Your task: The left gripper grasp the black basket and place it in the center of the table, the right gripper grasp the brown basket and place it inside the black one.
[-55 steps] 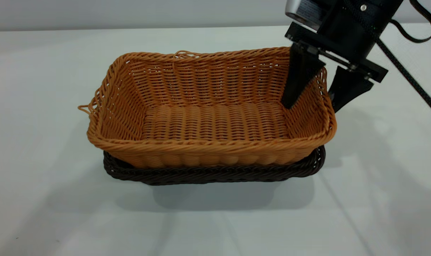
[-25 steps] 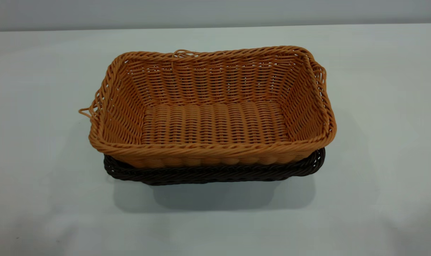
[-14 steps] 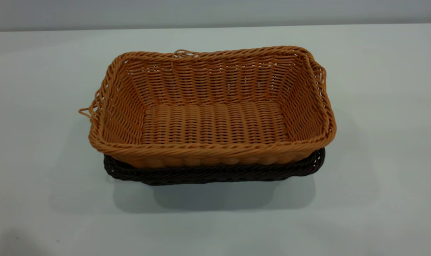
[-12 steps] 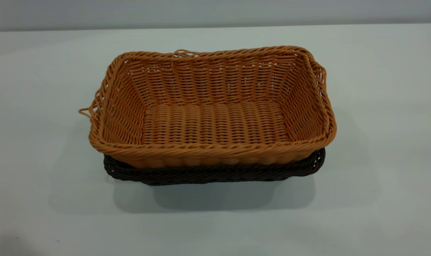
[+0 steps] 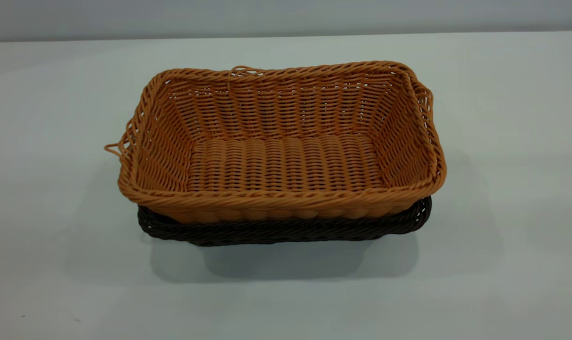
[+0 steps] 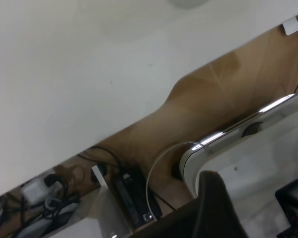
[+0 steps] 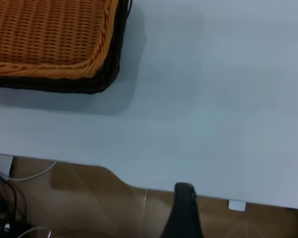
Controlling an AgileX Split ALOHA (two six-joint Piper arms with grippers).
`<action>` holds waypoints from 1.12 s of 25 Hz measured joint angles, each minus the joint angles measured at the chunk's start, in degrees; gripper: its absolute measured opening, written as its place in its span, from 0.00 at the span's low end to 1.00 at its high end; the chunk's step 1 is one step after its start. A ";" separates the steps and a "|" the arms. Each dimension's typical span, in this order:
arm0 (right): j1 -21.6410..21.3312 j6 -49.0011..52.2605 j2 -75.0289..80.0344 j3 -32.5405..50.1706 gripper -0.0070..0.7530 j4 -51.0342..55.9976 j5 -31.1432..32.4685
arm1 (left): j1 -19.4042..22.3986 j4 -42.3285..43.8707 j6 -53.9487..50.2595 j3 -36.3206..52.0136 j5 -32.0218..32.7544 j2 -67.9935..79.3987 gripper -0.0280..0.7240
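Although neither hand appears in the exterior view, that view shows the result plainly: the brown basket [image 5: 286, 156] sits nested in the black basket [image 5: 286, 230], at mid-frame on the bench [image 5: 54, 264]. Only the dark rim shows, along the lower edge and lower right corner of the brown basket. Judged from this, both placements are complete. The seating looks slightly uneven, since more black rim is exposed at the lower right than at the lower left; a knock on the bench or a snag on the loose loops at the left end could tilt or lift the upper basket. Any new approach by an arm risks catching the braided rim and dragging both baskets off centre. The right wrist view adds what the exterior view lacks: the bench edge, the floor beneath, and one dark finger of the right hand [image 7: 184, 213] at the bottom of the frame, well apart from the basket corner in the upper left. The left wrist view shows no basket at all, only bare bench, cables below it, and one finger of the left hand [image 6: 216, 206] at the lower right. Each wrist view shows a single finger, so the opening of either hand cannot be told.
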 joint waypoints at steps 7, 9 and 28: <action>0.00 0.00 0.00 0.00 0.71 0.21 0.00 | 0.00 -0.82 0.10 2.50 -2.51 -10.52 0.56; 0.00 0.00 0.00 0.00 0.71 0.39 0.00 | 0.00 -0.88 0.10 2.50 -2.51 -13.14 0.56; -13.72 0.00 -18.37 0.34 0.71 1.16 0.53 | 24.28 -1.39 0.10 2.50 -2.30 -23.95 0.56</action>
